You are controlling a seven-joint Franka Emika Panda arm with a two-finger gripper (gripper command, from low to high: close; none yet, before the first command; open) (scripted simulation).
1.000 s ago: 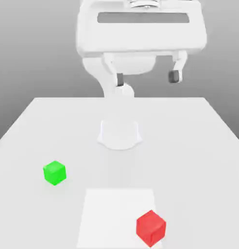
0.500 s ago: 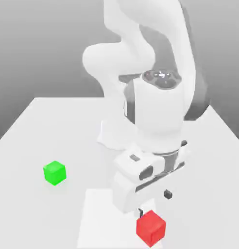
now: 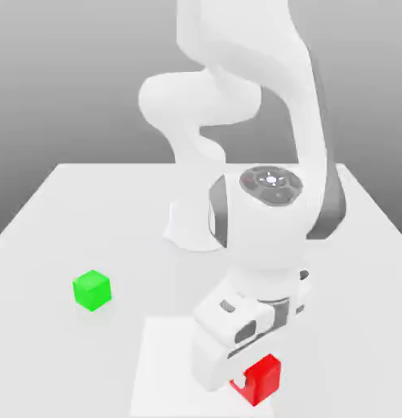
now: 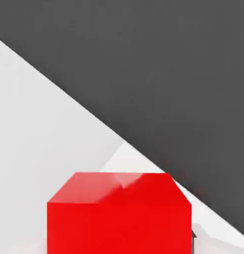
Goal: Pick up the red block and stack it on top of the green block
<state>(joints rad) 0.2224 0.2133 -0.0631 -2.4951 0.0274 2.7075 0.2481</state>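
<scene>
The red block [image 3: 263,379] rests on the table near its front edge, toward the exterior view's right, half hidden behind my white hand. My gripper [image 3: 247,379] is down at table height around that cube and shut on it. In the hand view the red block [image 4: 119,218] sits very close, with its top face and one side showing. The green block [image 3: 91,290] stands alone on the table toward the exterior view's left, well apart from my hand.
The white table [image 3: 65,212] ends at a dark drop just past the red block [image 4: 158,74]. A paler square patch [image 3: 167,367] marks the surface under my hand. My arm's base [image 3: 188,233] stands mid-table at the back.
My arm swung down from high above the table to the red block. The hand dropped the last stretch over the cube and the fingers closed on it. The green block stayed put; the red block shifted and turned slightly in the grip.
</scene>
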